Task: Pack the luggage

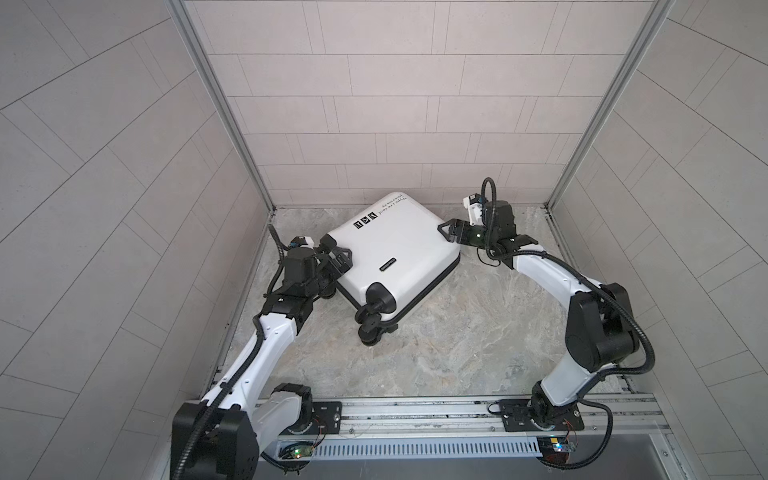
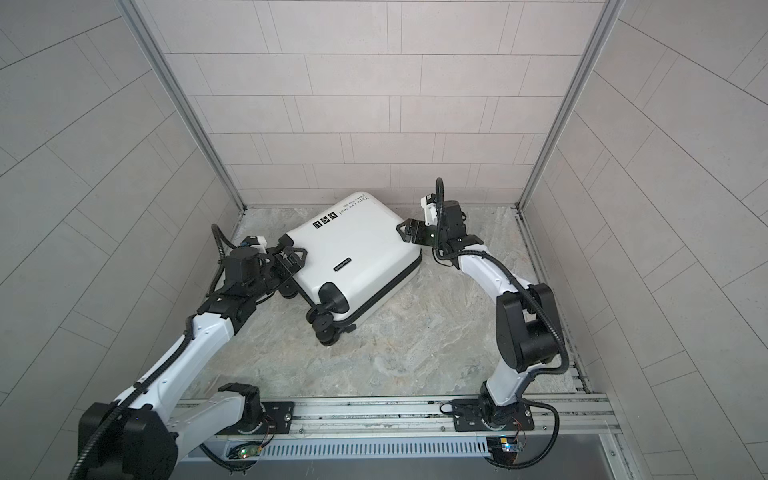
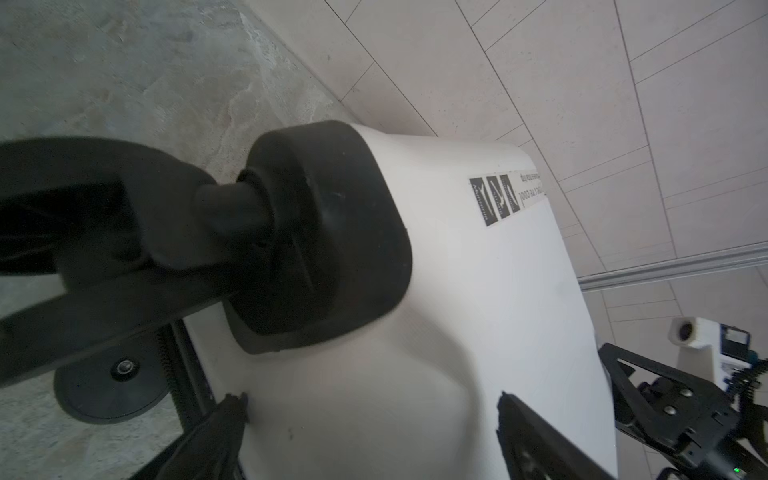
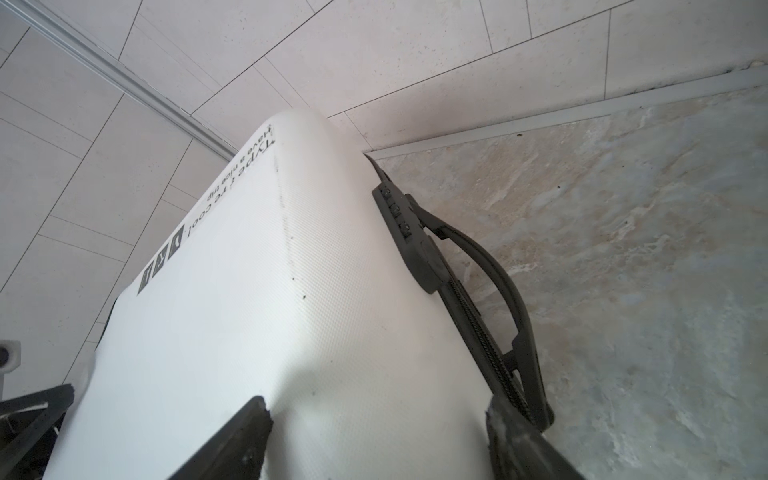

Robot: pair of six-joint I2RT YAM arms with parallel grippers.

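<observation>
The luggage (image 1: 399, 249) is being straddled at opposite edges, far corner by the wall (image 1: 374, 124); left claw (image 1: 340, 262) released; right claw (image 1: 449, 234) grip indeterminable; table (image 1: 457, 353) open in front.

My tabletop (image 1: 457, 340): grey-beige marbled slab, boxed in by pale tiled walls. Lying directly on it, the luggage (image 1: 399, 253): white hard shell, closed, flat on its broad side, turned diagonal. One corner sits close to the back wall (image 1: 395, 166). Its black wheels (image 1: 371, 330) stick out at the end nearer me, left of middle.
</observation>
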